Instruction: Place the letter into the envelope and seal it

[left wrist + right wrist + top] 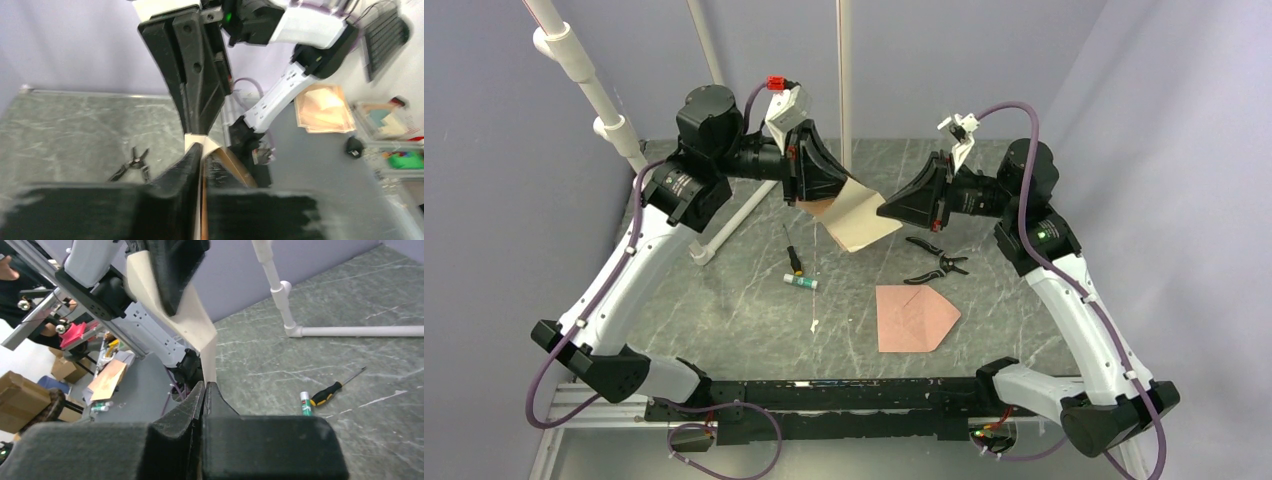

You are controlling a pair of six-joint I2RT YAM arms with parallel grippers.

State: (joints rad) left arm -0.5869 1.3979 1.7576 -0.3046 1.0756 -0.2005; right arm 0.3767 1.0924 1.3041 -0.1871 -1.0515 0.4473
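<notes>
The letter (861, 217), a pale tan sheet, hangs in the air above the table's back middle. My left gripper (819, 203) is just opening on its left edge, and my right gripper (886, 211) is shut on its right edge. The sheet is bent between them. In the right wrist view the letter (195, 325) runs from my shut jaws up to the left gripper's fingers (175, 270). In the left wrist view the letter (220, 150) shows edge-on between my slightly open jaws. The salmon-pink envelope (914, 317) lies flat on the table at the front right, flap pointing right.
A screwdriver (792, 255) and a glue stick (801, 282) lie at the table's middle. Black pliers (936, 258) lie right of them. A white pipe frame (724, 230) stands at the back left. A small white scrap (814, 325) lies toward the front.
</notes>
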